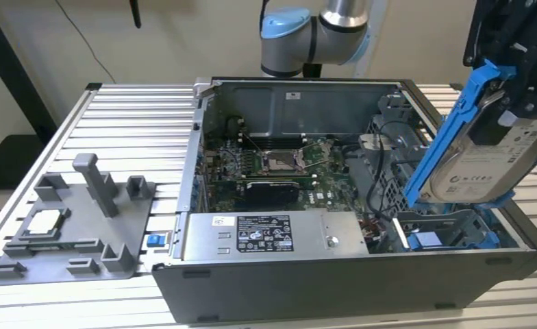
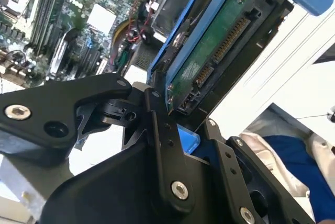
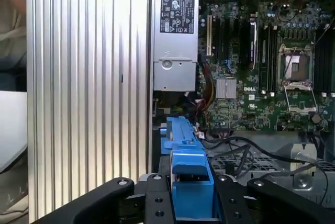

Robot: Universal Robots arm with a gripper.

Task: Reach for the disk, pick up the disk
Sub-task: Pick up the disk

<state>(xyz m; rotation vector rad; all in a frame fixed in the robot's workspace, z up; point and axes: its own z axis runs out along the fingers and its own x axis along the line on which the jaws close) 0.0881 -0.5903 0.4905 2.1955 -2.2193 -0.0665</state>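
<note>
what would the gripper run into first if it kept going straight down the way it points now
Probably the blue drive bay in the open computer case. The gripper, shut on the disk, hangs above that corner, so the disk's lower edge would likely touch there first, though depth is hard to judge.

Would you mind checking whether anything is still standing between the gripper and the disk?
Nothing visible does. The gripper is shut on the disk, which hangs tilted above the open computer case on the exterior view's right. In the second wrist view the black fingers clamp the disk's blue bracket directly.
</note>
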